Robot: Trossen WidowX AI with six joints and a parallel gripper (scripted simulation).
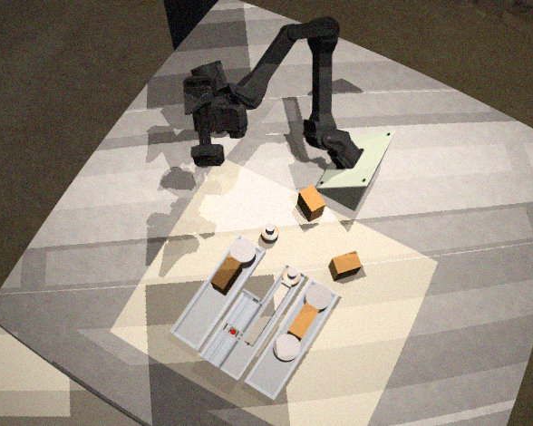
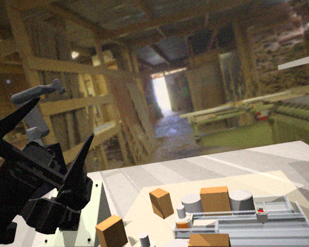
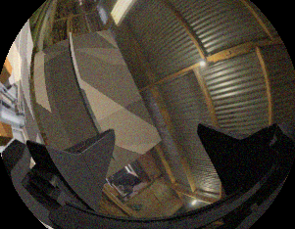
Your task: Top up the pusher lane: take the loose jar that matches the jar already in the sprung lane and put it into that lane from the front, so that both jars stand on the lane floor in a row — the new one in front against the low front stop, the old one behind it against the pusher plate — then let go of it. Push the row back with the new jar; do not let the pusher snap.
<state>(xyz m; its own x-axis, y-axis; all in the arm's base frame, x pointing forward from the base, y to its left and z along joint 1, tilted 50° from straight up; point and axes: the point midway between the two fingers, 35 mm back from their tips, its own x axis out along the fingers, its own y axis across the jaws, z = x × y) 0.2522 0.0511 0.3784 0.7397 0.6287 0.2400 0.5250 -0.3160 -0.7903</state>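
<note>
The loose jar, with a narrow grey cap, stands upright outside the lanes, near the left lane's front end. A similar jar, with a narrow cap and an orange body, stands at the front end of the sprung lane. A long pale strip runs back behind it; the pusher plate itself is hard to make out. My gripper is open, with nothing between its fingers. It is high above the table, well away from both jars; in the top view its fingertips cannot be made out.
The left lane holds a wide grey cylinder and an orange box. The right lane holds two cylinders and an orange box. Loose orange boxes stand between the lanes and the pale green arm base.
</note>
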